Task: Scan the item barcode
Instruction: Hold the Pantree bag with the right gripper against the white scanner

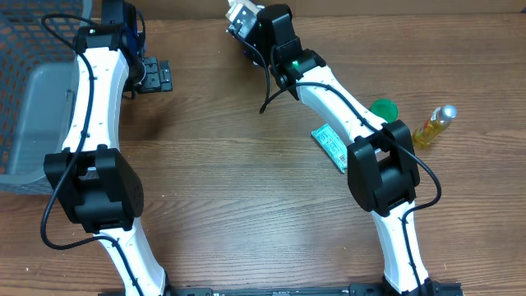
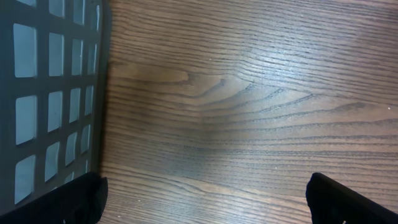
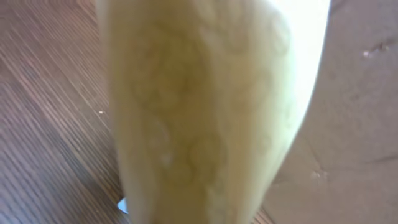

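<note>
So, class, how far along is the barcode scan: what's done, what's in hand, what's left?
Done: the right end effector is shut on a pale item, so the pick looks made. In hand: it holds it near the table's far edge. To do: no scanner shows, so the scan looks undone. The left end effector is open, empty, beside the basket; a packet and bottle lie unpicked.

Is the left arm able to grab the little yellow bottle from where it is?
Probably not easily. The yellow bottle lies far right, and the right arm stretches across between it and the open left gripper.
</note>
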{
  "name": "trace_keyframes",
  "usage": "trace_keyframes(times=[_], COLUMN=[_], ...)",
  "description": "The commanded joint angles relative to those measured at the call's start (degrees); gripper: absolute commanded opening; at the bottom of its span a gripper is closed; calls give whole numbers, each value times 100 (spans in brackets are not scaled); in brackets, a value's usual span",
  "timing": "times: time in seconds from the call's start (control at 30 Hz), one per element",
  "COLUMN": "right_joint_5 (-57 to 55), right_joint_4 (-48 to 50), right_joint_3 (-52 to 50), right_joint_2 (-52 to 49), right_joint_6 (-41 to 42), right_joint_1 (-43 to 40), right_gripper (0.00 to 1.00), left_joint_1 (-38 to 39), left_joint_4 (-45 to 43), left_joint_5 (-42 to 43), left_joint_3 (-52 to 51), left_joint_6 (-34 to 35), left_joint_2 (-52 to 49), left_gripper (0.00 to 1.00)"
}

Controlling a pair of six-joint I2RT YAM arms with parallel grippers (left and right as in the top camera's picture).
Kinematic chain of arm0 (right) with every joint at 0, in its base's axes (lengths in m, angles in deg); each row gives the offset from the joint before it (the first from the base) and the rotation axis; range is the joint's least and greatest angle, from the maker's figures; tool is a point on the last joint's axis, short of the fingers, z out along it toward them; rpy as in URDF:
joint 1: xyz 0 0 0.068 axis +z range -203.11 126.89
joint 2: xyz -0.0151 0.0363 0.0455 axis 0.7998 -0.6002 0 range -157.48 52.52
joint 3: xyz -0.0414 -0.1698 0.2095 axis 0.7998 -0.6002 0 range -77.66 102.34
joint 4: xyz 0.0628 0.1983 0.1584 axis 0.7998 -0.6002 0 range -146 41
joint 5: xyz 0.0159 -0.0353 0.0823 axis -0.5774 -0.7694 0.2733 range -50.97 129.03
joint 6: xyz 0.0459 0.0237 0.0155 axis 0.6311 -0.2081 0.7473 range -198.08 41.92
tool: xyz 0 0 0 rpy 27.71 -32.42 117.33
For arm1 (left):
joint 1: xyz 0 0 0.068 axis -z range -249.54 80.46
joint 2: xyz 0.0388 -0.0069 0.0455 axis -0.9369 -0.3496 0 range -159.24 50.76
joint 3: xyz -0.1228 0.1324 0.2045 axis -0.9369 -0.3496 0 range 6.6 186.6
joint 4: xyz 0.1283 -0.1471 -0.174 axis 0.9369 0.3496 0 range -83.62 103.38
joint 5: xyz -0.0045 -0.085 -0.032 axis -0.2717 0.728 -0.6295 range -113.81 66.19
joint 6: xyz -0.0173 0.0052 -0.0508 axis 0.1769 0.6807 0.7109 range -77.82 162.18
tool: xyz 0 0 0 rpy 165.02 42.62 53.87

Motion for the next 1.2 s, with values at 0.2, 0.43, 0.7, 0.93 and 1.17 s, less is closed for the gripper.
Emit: trace_keyframes(times=[0.2,0.43,0.7,0.93,1.17], right_joint_5=[337,1123,1134,1130,1139], right_joint_4=[-125,-181,-234,-199,-271], right_joint_3=[76,76,76,98,170], right_joint_2=[-9,-61,-61,-42,321], right_joint_6=[17,420,669,822,2020], right_joint_1=[66,66,39,35,-125], right_gripper=[4,4,4,4,4], left_joint_1=[-22,-22,-22,-22,-22], left_joint_4=[-17,-17,-17,-17,-17], left_joint_5=[-50,-50,-48,-50,-50], left_joint_3=[90,90,90,90,90], left_joint_6=[-85,-85,-85,-83,-85], left_joint_2=[-20,-20,-20,-20,-20], left_gripper=[100,100,100,100,100])
